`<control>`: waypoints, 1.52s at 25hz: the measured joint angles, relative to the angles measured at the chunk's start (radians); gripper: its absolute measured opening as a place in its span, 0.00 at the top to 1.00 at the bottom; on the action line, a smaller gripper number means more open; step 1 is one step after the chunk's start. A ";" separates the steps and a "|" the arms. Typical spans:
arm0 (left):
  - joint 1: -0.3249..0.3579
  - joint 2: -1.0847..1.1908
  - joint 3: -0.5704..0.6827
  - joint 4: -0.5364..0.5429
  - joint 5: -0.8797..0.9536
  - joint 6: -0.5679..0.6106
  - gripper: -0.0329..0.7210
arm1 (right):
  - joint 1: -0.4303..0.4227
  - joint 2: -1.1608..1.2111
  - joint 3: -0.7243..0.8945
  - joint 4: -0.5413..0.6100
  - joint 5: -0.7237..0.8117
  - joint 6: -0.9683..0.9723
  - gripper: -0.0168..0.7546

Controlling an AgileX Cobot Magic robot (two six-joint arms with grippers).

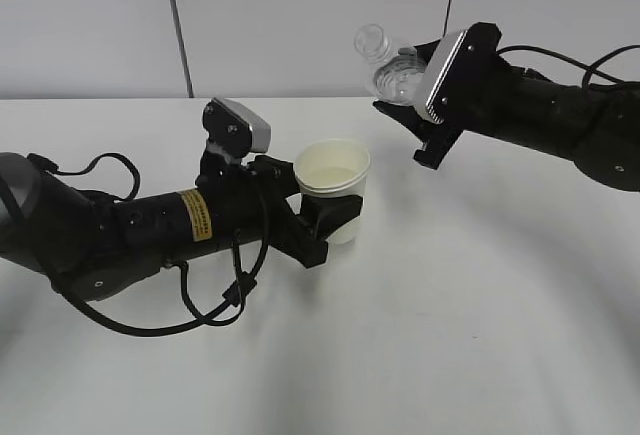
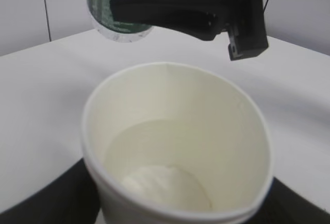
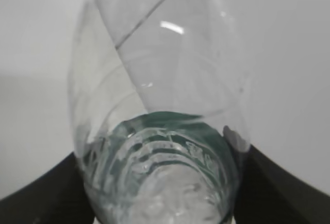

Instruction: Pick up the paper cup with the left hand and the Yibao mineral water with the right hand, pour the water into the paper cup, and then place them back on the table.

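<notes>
Over the white table (image 1: pixel 480 315), one paper cup (image 1: pixel 333 187) sits clamped in the left hand (image 1: pixel 330 217), while the right hand (image 1: pixel 415 95) grips one tilted Yibao mineral water (image 1: pixel 385 63) above and right of it.

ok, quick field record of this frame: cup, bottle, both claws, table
paper cup: upright, gripped by left claw, off to the lower left of the bottle mouth
cup contents: some water at the bottom, seen in left wrist view
Yibao mineral water: capless, tilted, mouth pointing up-left, held above the table by right claw
water stream: none visible
bottle contents: level unclear
table: white; whether the cup base touches it cannot be told
</notes>
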 joint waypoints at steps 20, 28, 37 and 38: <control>0.000 0.000 0.000 -0.009 0.012 0.001 0.37 | 0.000 0.000 0.000 0.013 0.089 0.530 0.33; 0.000 0.000 0.000 -0.009 0.012 0.001 0.37 | 0.000 0.000 0.000 0.015 0.098 0.622 0.33; 0.000 0.000 0.000 -0.009 0.012 0.001 0.37 | 0.000 0.000 0.000 0.037 0.124 0.773 0.33; 0.000 0.000 0.000 -0.009 0.012 0.002 0.37 | 0.000 0.000 0.000 0.038 0.124 0.775 0.33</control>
